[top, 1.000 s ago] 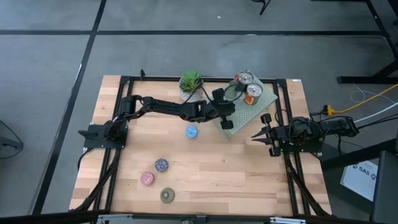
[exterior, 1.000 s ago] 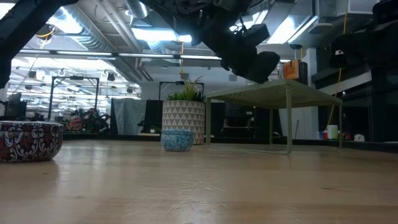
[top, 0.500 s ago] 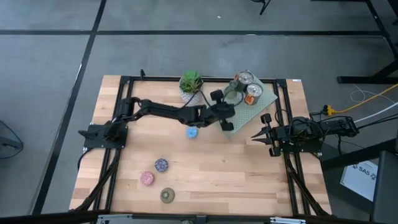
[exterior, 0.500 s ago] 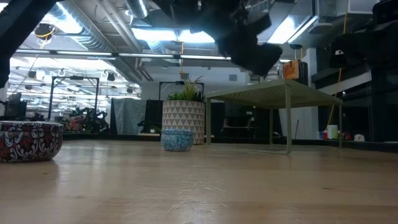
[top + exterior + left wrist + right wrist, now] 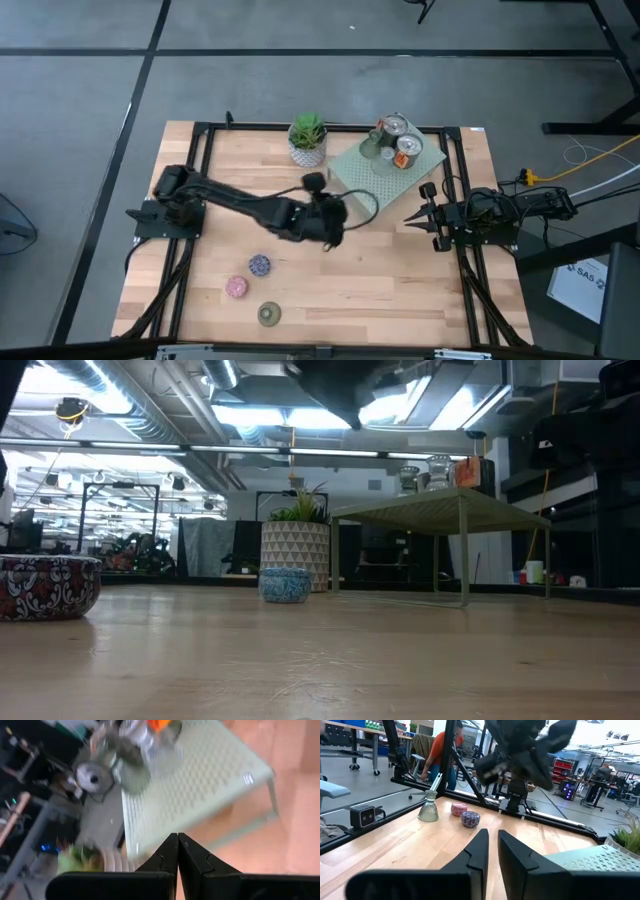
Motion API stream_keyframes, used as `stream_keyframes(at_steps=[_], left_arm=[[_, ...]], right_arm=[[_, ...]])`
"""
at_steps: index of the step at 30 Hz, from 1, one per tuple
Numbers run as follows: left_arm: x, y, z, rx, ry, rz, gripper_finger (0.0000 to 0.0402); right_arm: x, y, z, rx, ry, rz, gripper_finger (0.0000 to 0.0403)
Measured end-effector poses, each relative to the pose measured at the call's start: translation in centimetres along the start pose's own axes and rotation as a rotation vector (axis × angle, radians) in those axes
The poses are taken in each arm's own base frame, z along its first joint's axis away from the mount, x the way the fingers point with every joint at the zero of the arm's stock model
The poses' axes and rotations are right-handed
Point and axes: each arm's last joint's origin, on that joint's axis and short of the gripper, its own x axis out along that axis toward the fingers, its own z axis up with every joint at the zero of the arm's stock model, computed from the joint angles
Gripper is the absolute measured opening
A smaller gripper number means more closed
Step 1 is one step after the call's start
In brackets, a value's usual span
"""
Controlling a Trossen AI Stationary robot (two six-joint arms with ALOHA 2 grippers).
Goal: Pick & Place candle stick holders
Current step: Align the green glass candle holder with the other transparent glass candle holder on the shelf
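the big pale green perforated slab [image 5: 385, 170] stands raised on thin legs at the far right of the light wooden slatted table [image 5: 400, 280], carrying two shiny silver-orange cans and two glass holders bunched at its far corner; beside it sits a green plant in a white patterned pot [image 5: 307, 140]. the small round blue holder [image 5: 285, 584] rests on the table in front of that pot in the low view, while the purple mosaic holder [image 5: 259, 265], pink holder [image 5: 235, 288] and olive-gold holder [image 5: 268, 314] lie spread toward the near left. the left gripper [image 5: 177, 851] hangs mid-table with its fingers pressed together and nothing between them; the right gripper [image 5: 491, 851] waits at the right edge, fingers slightly parted and empty. these holders look light, rigid, probably glass or ceramic, so brittle and likely slick; pinching across the rim, one finger inside the cup, seems safest.
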Motion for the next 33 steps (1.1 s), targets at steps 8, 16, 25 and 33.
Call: stream_keyframes(at_steps=[8,16,25,33], left_arm=[[-6.6,-1.0,-3.2,-0.019,0.185,-0.205,0.0005],[-12.2,-3.3,-3.8,-0.301,0.286,-0.543,0.0006],[-16.3,-5.3,-5.1,-0.360,0.263,-0.602,0.0054],[-16.8,-5.6,-5.1,-0.366,0.233,-0.603,0.0122]], right_arm=[[0.0,0.0,0.0,0.000,0.000,0.000,0.0043],[0.0,0.0,0.0,0.000,0.000,0.001,0.0044],[0.0,0.0,0.0,0.000,0.000,0.001,0.0044],[0.0,0.0,0.0,0.000,-0.001,0.000,0.0044]])
